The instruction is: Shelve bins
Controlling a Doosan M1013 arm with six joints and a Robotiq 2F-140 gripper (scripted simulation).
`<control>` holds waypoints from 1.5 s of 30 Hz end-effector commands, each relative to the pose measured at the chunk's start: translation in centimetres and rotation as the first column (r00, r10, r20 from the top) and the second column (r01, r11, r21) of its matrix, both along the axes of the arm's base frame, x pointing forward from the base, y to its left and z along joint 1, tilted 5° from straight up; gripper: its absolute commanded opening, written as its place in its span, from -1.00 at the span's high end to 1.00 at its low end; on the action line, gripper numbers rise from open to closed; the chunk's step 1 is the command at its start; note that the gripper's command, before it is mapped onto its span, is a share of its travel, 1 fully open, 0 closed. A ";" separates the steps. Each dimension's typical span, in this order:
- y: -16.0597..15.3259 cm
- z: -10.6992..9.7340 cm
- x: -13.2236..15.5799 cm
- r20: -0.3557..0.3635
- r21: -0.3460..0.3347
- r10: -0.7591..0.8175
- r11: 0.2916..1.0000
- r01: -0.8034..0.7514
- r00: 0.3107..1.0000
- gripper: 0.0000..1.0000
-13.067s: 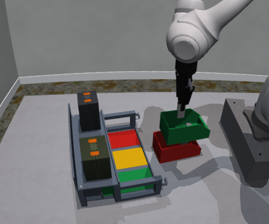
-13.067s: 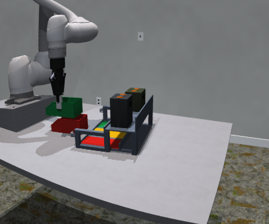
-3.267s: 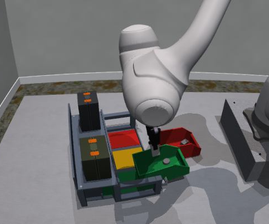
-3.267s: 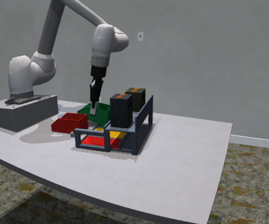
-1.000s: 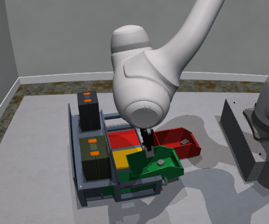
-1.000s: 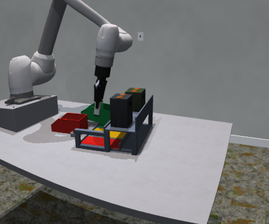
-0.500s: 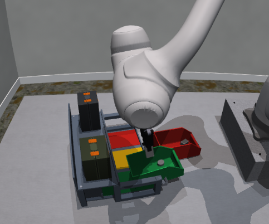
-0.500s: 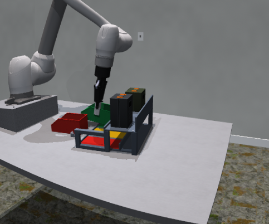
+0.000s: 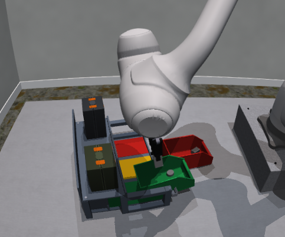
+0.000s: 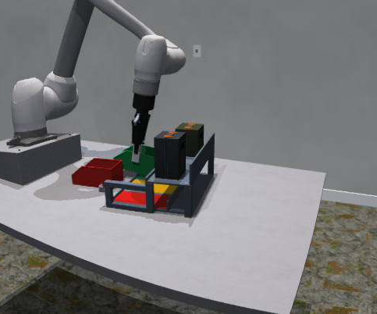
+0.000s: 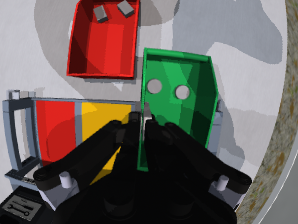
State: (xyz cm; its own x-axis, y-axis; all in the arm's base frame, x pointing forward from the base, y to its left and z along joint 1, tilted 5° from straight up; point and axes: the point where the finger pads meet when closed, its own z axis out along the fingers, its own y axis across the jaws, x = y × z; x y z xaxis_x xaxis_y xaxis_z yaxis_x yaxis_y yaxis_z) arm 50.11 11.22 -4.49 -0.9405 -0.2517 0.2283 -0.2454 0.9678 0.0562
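Note:
My gripper (image 9: 157, 164) (image 10: 135, 157) (image 11: 141, 110) is shut on a side wall of the green bin (image 9: 161, 180) (image 10: 126, 161) (image 11: 180, 106). It holds the bin tilted above the front of the grey shelf (image 9: 78, 153) (image 10: 198, 172) (image 11: 16, 129). Two grey discs (image 9: 170, 173) (image 11: 154, 87) lie in the bin. The bin sits over the shelf's green mark (image 9: 131, 188), next to the yellow mark (image 9: 129, 170) (image 10: 165, 188) (image 11: 100, 119) and the red mark (image 9: 130, 146) (image 10: 129, 196) (image 11: 56, 129). The red bin (image 9: 187, 156) (image 10: 96, 173) (image 11: 107, 39) stands on the table beside the shelf with two grey parts (image 9: 195, 150) (image 11: 101, 14) inside.
A black box (image 9: 94, 118) (image 10: 169, 154) and an olive box (image 9: 100, 168) (image 10: 191, 137) stand on the shelf's upper board. The robot's grey pedestal (image 9: 258, 147) (image 10: 30, 156) stands on the table behind the bins.

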 end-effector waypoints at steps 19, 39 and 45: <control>0.0 -0.6 0.0 0.000 0.000 0.000 1.000 0.000 1.000 0.80; 0.0 -0.7 -0.1 0.000 0.000 0.000 1.000 0.000 1.000 0.80; 0.0 -0.7 -0.1 0.000 0.000 0.000 1.000 0.000 1.000 0.80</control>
